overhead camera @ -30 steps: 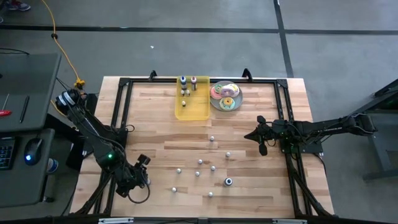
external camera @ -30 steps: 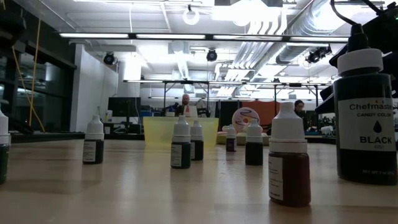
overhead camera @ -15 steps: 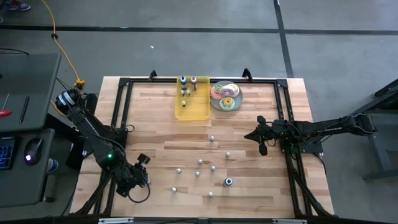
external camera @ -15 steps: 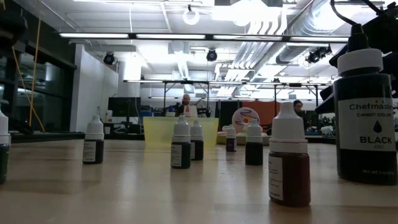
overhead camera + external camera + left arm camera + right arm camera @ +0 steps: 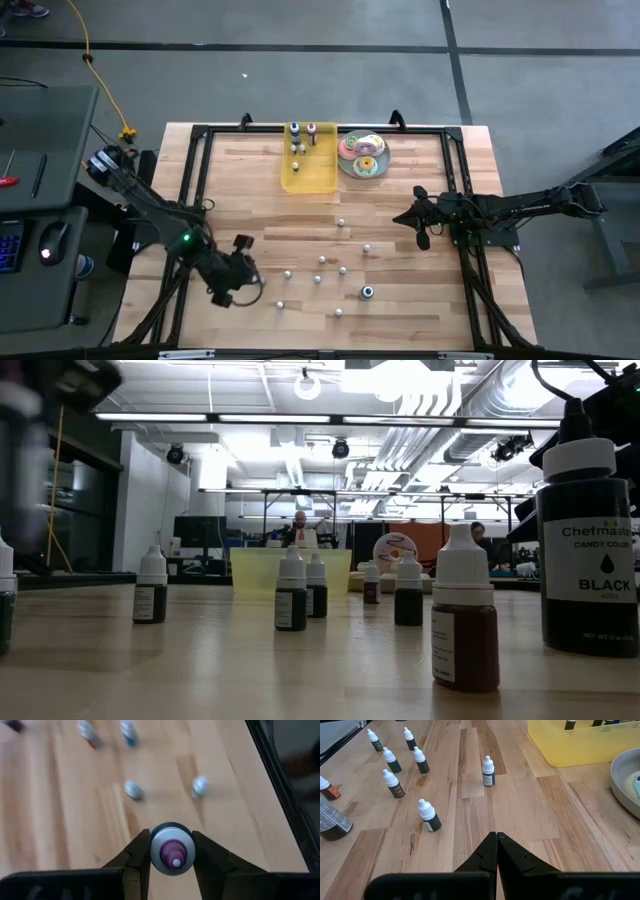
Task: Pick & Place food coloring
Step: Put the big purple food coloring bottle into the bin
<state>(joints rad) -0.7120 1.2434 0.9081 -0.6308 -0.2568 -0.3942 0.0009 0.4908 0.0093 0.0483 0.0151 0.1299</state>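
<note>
Several small food coloring bottles [image 5: 322,261] stand upright and scattered on the wooden table's near middle; they also show in the right wrist view [image 5: 429,815]. My left gripper [image 5: 236,278] is over the near left part of the table, shut on one bottle with a white cap and purple tip [image 5: 172,854]. More bottles [image 5: 297,139] stand in the yellow tray [image 5: 310,175] at the far edge. My right gripper [image 5: 497,837] waits shut at the table's right [image 5: 421,228], touching nothing. My left gripper pinches the bottle between its two fingers [image 5: 136,856], which lie on opposite sides of the white cap [image 5: 154,851]. The fingers slant down from the table's left. The bottle's tip points up toward the wrist camera; its body and bottom are hidden under the cap.
A plate of frosted doughnuts [image 5: 362,155] sits right of the tray. A large black-labelled bottle [image 5: 588,550] and a brown one [image 5: 465,622] stand close to the low camera. A black frame [image 5: 200,180] runs along the table's edges. Bare wood lies between the tray and the loose bottles.
My left gripper has swung from the table's near left corner toward the right and a little toward the far edge, carrying the bottle. In the low view a blurred dark shape has come in at the upper left. The loose bottles stand as before.
</note>
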